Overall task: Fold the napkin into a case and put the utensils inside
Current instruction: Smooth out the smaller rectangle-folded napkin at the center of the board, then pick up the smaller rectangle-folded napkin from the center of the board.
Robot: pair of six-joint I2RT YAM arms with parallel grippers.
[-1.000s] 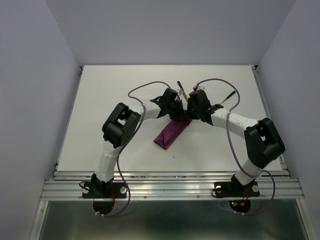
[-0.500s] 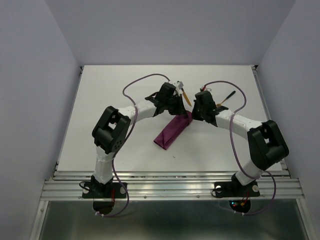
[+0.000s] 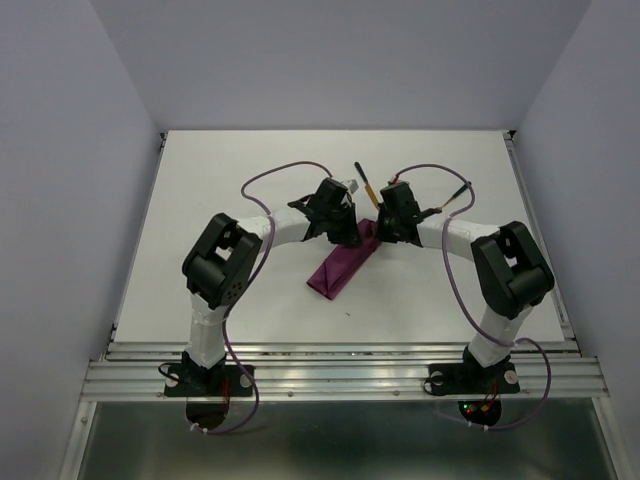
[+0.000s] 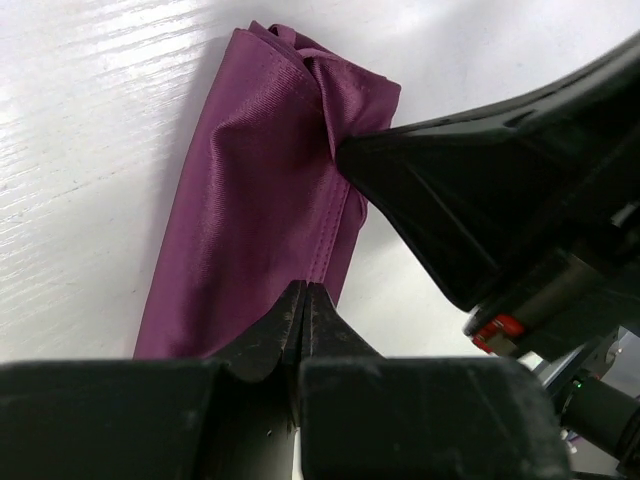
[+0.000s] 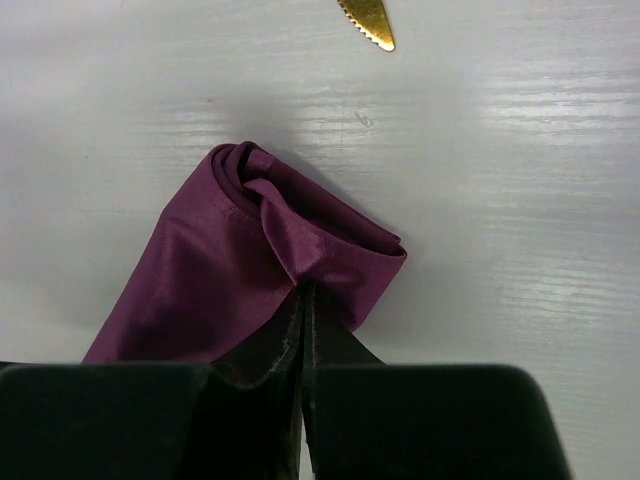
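Note:
The napkin (image 3: 338,270) lies folded into a narrow magenta-purple strip, slanting from near left to far right. Its far end (image 5: 300,230) is bunched and puckers into my right gripper (image 5: 305,290), which is shut on the cloth. The left wrist view shows those black fingers (image 4: 450,170) pinching that end. My left gripper (image 4: 303,292) is shut, its tips on the napkin's (image 4: 250,200) long edge a little nearer, with no pucker there. Both grippers meet at the strip's far end (image 3: 365,238). One utensil (image 3: 362,178) lies just beyond; its gold serrated blade (image 5: 370,22) shows. The other utensil (image 3: 455,193) lies far right.
The white table (image 3: 220,200) has raised rails at its left and right sides and a metal rail at the near edge (image 3: 340,365). Purple cables (image 3: 280,175) loop above both forearms. Grey walls close in on three sides.
My right gripper has come down onto the napkin's far end and closed on it. My left arm rose a little and shifted slightly, staying at the napkin.

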